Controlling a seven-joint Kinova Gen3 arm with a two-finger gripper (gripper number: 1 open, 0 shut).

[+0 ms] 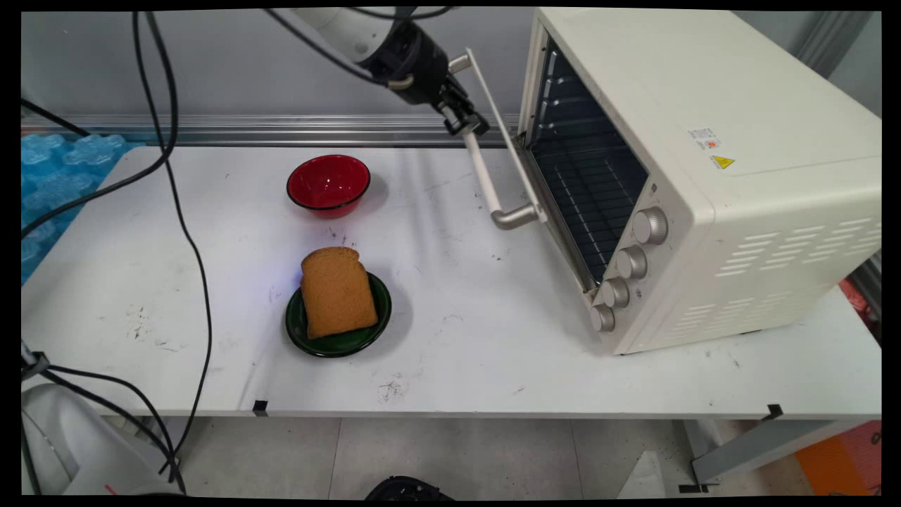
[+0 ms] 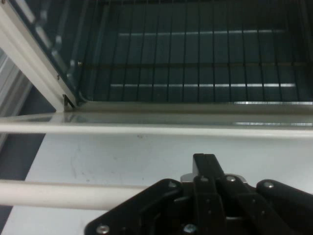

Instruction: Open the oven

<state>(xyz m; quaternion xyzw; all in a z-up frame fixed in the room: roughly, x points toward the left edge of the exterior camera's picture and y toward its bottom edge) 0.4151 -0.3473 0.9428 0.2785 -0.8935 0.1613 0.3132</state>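
Where gripper sits: shut gripper rests against handle of half-open oven door, fingers pressed onto bar
Oven: oven at table's right
Nearby: bread on green plate; red bowl behind

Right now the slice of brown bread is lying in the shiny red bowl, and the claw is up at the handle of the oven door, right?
Not quite. The slice of brown bread lies on the dark green round plate, not in the shiny red bowl, which has nothing in it. The main view shows this. The claw really is at the cream bar handle of the oven door.
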